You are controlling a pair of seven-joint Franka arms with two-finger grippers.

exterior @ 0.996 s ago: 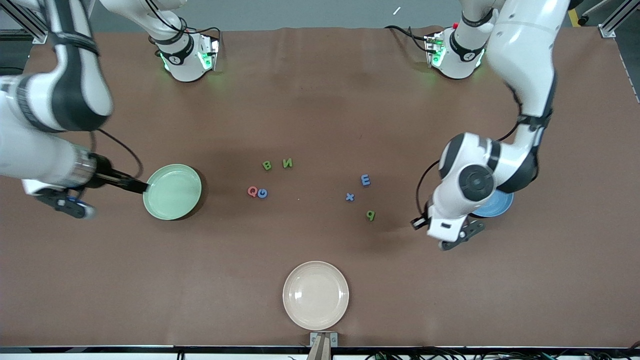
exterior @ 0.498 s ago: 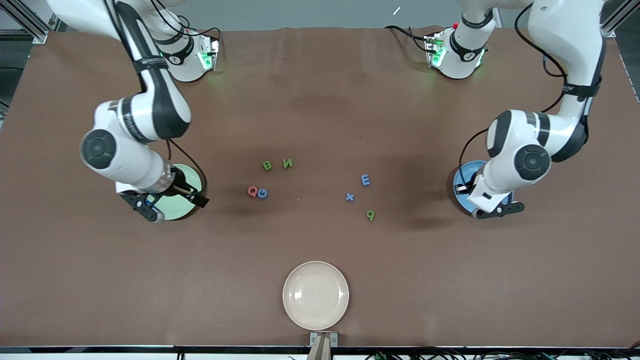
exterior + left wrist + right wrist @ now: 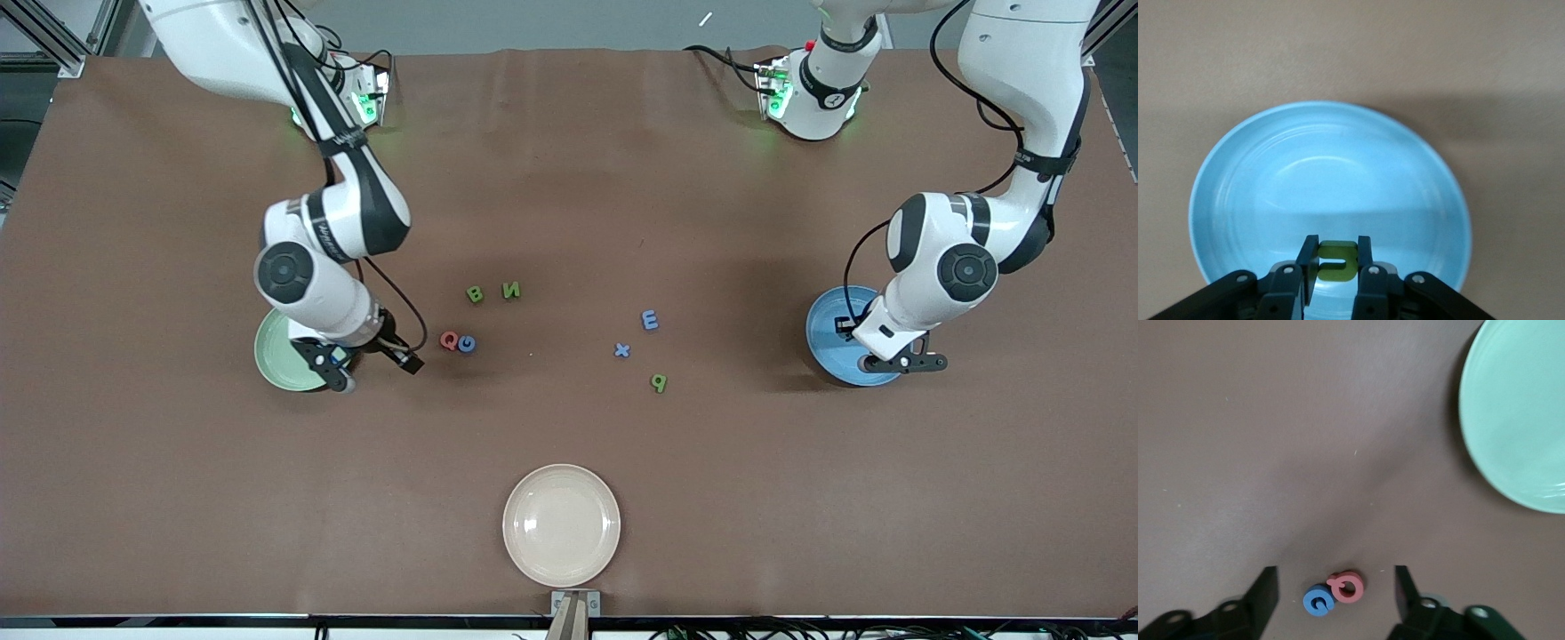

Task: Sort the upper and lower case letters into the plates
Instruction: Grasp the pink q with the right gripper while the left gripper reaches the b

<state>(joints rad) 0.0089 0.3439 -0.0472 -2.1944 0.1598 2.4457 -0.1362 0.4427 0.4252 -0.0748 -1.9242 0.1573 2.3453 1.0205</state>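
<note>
Your right gripper (image 3: 1335, 600) comes down with jaws spread towards the pink-red Q (image 3: 1346, 586) and blue G (image 3: 1317, 600), which lie touching on the bench beside the mint green plate (image 3: 277, 360). Your left gripper (image 3: 1337, 267), jaws clenched on a green letter (image 3: 1337, 259), hovers over the blue plate (image 3: 1331, 180).

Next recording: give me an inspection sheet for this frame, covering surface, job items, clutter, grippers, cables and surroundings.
Surface: brown table, bare between items.
Job's things: letters B, N, Q, G, E, x, p loose; mint plate and blue plate hold nothing.
Clutter: cream plate.
Grippers: left gripper shut on green letter over blue plate; right gripper open over Q and G.
Cables: along both arms.
Surroundings: grey floor and metal frame parts behind, rail with clamp and wires at the front edge.
</note>
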